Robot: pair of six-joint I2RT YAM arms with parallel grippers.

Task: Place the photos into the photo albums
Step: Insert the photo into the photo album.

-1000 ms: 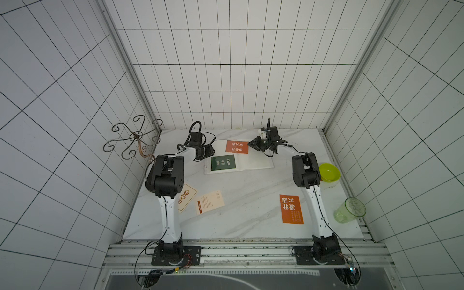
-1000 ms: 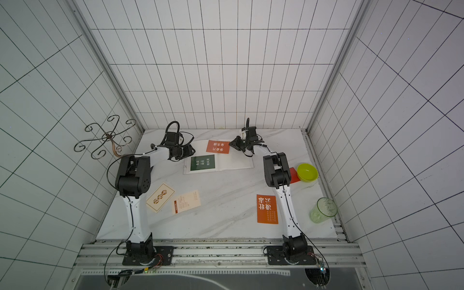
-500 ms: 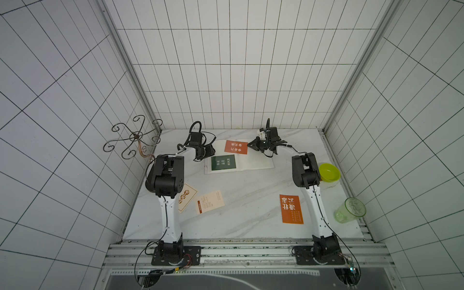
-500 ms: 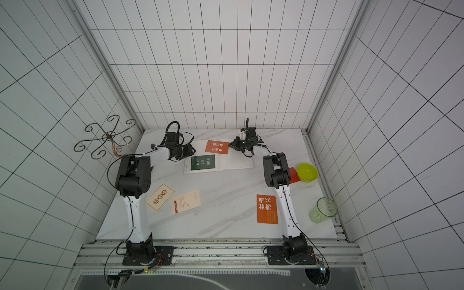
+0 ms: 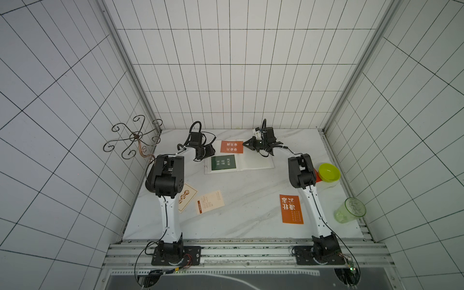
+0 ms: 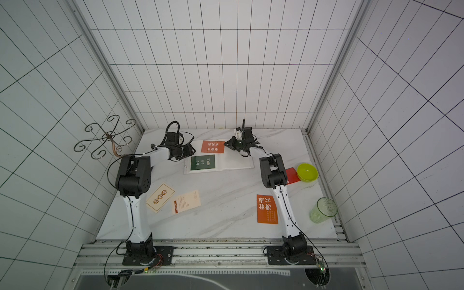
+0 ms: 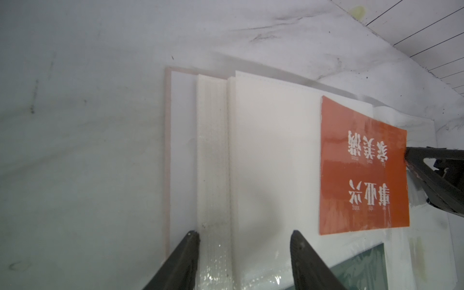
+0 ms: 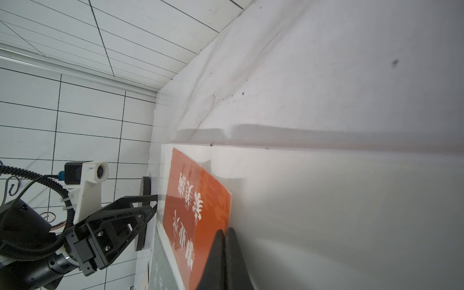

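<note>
White-tiled booth with a white marble tabletop (image 5: 251, 190). An open white photo album (image 5: 256, 163) with blank pages lies flat near the table's far edge, about mid-width. A dark green card (image 5: 223, 162) with white text sits flat on its left page. An orange card with white Chinese text (image 5: 231, 147) lies over the album's far part, and one side looks lifted in the right wrist view (image 8: 195, 200). The right gripper (image 8: 225, 229) has its jaws pressed together on that card's edge, pinching it. The left gripper (image 7: 244, 237) is spread wide and holds nothing. Its fingers (image 7: 190, 251) straddle the page stack on the album's left side; contact can't be told. A second orange card (image 5: 291, 209) lies flat toward the near right corner, beside the right arm. A cream card with small text (image 5: 209, 205) and a cream card with brown round motifs (image 6: 160, 197) lie near the left edge. A red card (image 6: 291, 174) near the right edge meets a lime green plastic bowl (image 6: 307, 172). A clear green cup (image 5: 350, 209) stands nearer the front.
</note>
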